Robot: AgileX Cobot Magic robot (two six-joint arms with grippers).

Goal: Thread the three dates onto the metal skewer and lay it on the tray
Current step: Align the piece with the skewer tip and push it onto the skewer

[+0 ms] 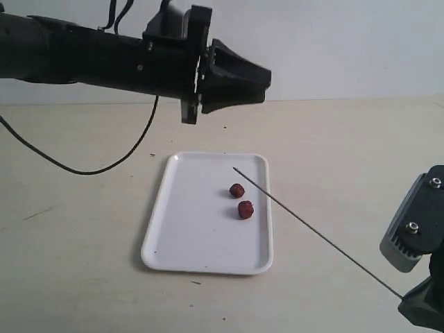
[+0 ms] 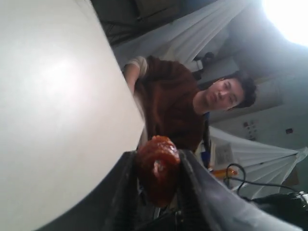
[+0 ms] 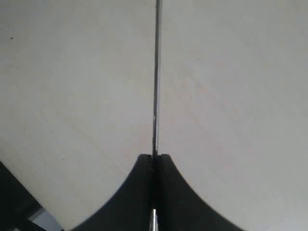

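Two dark red-brown dates [image 1: 237, 190] [image 1: 245, 209] lie on the white tray [image 1: 187, 229] at mid-table. The third date [image 2: 158, 166] is pinched between the black fingers of my left gripper [image 2: 158, 159], which is shut on it. In the exterior view that left gripper [image 1: 262, 76] hangs high above the tray's far edge, pointing right; the date in it is hidden there. My right gripper [image 3: 154, 156] is shut on the thin metal skewer [image 3: 155, 77]. The skewer [image 1: 312, 229] slants from the lower right corner up to a tip over the tray.
A black cable [image 1: 83, 163] loops across the table left of the tray. The right arm's grey wrist housing [image 1: 416, 229] stands at the right edge. A person in a brown top [image 2: 168, 103] sits beyond the table in the left wrist view.
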